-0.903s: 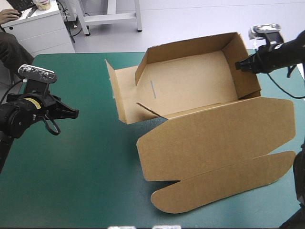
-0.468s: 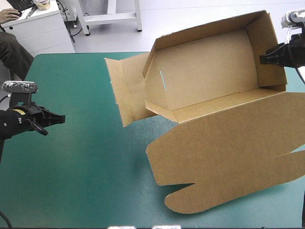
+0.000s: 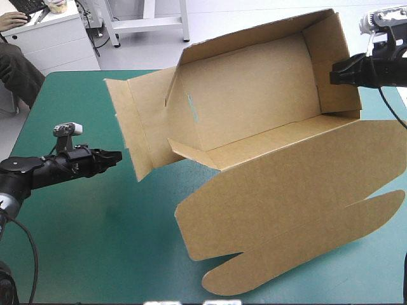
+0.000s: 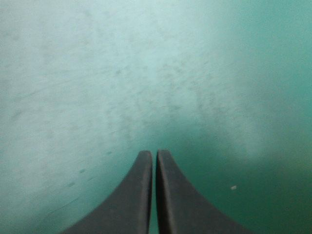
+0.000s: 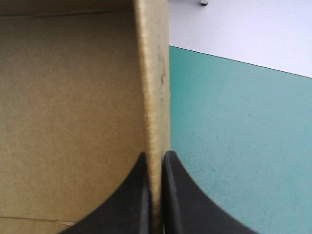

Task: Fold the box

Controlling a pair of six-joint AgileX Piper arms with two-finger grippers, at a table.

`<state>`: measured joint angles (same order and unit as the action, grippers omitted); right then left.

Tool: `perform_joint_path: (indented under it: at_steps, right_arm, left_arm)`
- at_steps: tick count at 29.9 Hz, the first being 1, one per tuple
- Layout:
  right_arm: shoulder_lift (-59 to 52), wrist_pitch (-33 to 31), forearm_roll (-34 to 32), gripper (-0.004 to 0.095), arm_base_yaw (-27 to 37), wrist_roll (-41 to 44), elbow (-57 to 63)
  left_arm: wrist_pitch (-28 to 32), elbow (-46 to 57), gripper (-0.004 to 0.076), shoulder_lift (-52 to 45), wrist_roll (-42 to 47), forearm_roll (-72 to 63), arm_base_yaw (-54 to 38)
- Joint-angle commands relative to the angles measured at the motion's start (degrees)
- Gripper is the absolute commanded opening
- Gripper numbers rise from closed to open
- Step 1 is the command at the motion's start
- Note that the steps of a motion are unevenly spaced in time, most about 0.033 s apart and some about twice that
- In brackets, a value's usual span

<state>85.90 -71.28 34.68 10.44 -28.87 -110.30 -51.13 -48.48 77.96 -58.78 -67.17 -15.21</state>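
A brown box is held up, tilted, over the right half of the teal-green worktop: a half-formed tray, lid flat toward the near edge. The right gripper comes in from the far right, black fingers clamped on the tray's right end wall. The left gripper hovers low and level, fingers pressed together, empty, pointing at the loose left end flap. That flap probably needs raising and tucking next.

free: teal-green cover bare on left side and near-left corner | blocked: box fills centre to far right; lid flat across near right | tight: flap juts out near left gripper
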Motion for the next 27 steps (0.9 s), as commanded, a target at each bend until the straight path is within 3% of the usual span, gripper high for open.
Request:
perform_joint_path:
  at_steps: [1, 6, 10, 13, 15, 21, 23, 27]
  right_arm:
    - [-2.2, -0.6, 3.0, -0.0020, -2.1, 0.4, -1.8]
    - [-2.2, -0.5, 2.9, -0.0020, -2.9, 0.4, -1.8]
    - [-2.2, -0.5, 2.5, -0.0020, -2.9, 0.4, -1.8]
    - [-2.2, -0.5, 2.5, -0.0020, -2.9, 0.4, -0.9]
    - [-2.2, -0.5, 2.5, -0.0020, -2.9, 0.2, 0.4]
    - [-2.2, 1.8, 2.5, -0.0020, -3.5, -0.7, 4.7]
    - [-2.1, 2.7, 2.5, -0.0018, -4.1, -1.2, 5.8]
    - [-2.1, 4.7, -0.5, -0.0018, -5.8, -1.0, 6.8]
  left_arm:
    - [-10.8, -1.3, 0.0018, 3.0, -7.9, -19.0, -0.2]
    - [-22.9, -1.3, 0.0015, 7.0, -12.6, -27.8, -0.2]
    - [-22.9, -1.3, 0.0018, 7.1, -13.5, -27.7, 0.5]
    - [-22.9, -1.3, 0.0065, 7.1, -13.5, -28.2, 1.7]
    - [-22.9, -1.4, 0.0155, 7.0, -12.8, -28.8, 2.8]
    - [-22.9, -1.4, 0.0559, 7.0, -12.4, -29.2, 7.5]
    - [-22.9, -1.5, 0.0617, 7.0, -12.4, -29.2, 9.3]
    - [-22.9, -2.9, 0.0615, 6.9, -12.3, -28.8, 12.4]
